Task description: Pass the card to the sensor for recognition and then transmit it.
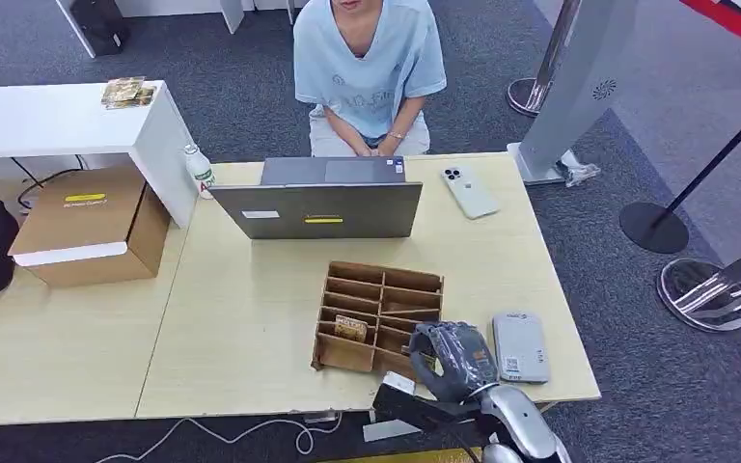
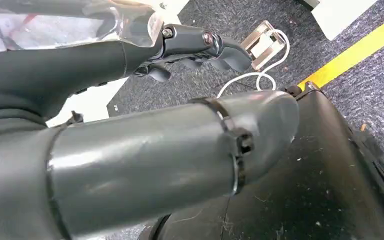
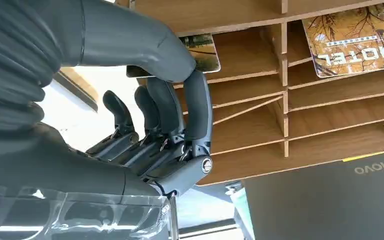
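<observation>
Pinching a card [image 3: 200, 50] at the rack [image 1: 379, 313], my right robot hand [image 1: 452, 355] could drop it before the sensor [image 1: 520, 347]; left robot hand [image 2: 200, 47] looks open, empty

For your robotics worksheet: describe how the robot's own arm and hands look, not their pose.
The right hand has a thick grey thumb, darker fingers, a ribbed grey cover and a clear plastic guard; its arm is silver. The left hand looks alike.

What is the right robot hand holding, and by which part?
The right robot hand pinches a hotel card by one end, between thumb and finger, at the wooden card rack.
</observation>
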You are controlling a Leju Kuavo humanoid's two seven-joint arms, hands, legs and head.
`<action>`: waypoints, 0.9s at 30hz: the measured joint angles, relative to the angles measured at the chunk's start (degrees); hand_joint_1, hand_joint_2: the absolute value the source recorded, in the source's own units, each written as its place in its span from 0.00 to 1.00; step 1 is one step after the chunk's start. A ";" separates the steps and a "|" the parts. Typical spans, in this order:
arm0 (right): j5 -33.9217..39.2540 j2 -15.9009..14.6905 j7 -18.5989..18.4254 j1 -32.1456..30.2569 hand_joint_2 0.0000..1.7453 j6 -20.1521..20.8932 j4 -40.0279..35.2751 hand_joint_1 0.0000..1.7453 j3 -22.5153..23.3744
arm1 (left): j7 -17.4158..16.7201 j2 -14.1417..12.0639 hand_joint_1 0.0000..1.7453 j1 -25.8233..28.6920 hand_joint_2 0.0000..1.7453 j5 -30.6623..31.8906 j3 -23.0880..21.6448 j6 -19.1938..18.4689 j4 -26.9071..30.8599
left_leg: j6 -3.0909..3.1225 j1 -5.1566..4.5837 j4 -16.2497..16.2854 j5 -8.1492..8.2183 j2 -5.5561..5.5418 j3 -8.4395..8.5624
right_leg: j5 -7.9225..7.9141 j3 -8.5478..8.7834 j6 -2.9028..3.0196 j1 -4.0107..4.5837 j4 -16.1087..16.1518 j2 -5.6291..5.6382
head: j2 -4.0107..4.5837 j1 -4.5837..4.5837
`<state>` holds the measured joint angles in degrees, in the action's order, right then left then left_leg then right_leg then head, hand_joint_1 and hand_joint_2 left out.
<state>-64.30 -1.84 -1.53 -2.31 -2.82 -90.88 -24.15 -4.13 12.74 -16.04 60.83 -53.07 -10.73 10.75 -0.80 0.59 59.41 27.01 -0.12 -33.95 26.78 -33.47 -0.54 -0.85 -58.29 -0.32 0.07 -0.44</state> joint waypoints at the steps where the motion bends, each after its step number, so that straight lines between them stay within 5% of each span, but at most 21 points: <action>1: 0.00 0.00 0.00 0.00 1.00 0.00 0.00 0.77 0.00 | 0.00 0.00 0.00 0.00 0.00 0.00 0.00 0.00 0.00 | 0.00 0.00 0.00 0.00 0.00 0.00 | 0.00 0.00 0.00 0.00 0.00 0.00 | 0.00 0.00; 5: 0.02 0.00 0.00 -0.02 1.00 -0.04 0.00 0.76 0.02 | 0.02 0.00 0.00 0.00 0.00 0.00 0.00 0.00 0.00 | 0.00 0.00 0.00 0.00 0.00 0.00 | 0.00 0.00 0.00 0.00 0.00 0.00 | 0.00 0.00; 8: 0.07 0.00 0.00 -0.14 1.00 -0.09 0.02 0.48 0.22 | 0.22 0.00 0.00 0.00 0.00 0.00 0.00 0.00 0.00 | 0.00 0.00 0.00 0.00 0.00 0.00 | 0.00 0.00 0.00 0.00 0.00 0.00 | 0.00 0.00; 11: 0.07 0.00 0.00 -0.14 1.00 -0.09 0.02 0.37 0.29 | 0.48 0.00 0.00 0.00 0.00 0.00 0.00 0.00 0.00 | 0.00 0.00 0.00 0.00 0.00 0.00 | 0.00 0.00 0.00 0.00 0.00 0.00 | 0.00 0.00; 21: 0.35 0.00 0.11 -0.11 1.00 -0.09 0.09 0.37 0.35 | 0.68 0.00 0.00 0.00 0.00 0.00 0.00 -0.07 0.00 | 0.00 0.00 0.00 0.00 0.00 -0.01 | 0.00 0.00 0.00 0.00 0.00 0.00 | 0.00 0.00; 27: 0.44 0.00 0.13 -0.07 1.00 -0.13 0.09 0.28 0.35 | 0.70 0.02 0.00 0.00 0.00 0.00 0.00 -0.09 0.00 | 0.00 0.00 0.00 0.00 0.00 -0.01 | 0.00 0.00 0.00 0.00 0.00 0.00 | 0.00 0.00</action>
<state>-63.87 -1.84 -1.40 -2.38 -2.95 -90.79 -23.80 -3.43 12.76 -16.04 60.83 -53.07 -10.82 10.75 -0.80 0.59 59.41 27.01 -0.12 -33.96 26.77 -33.47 -0.54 -0.85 -58.29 -0.32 0.07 -0.44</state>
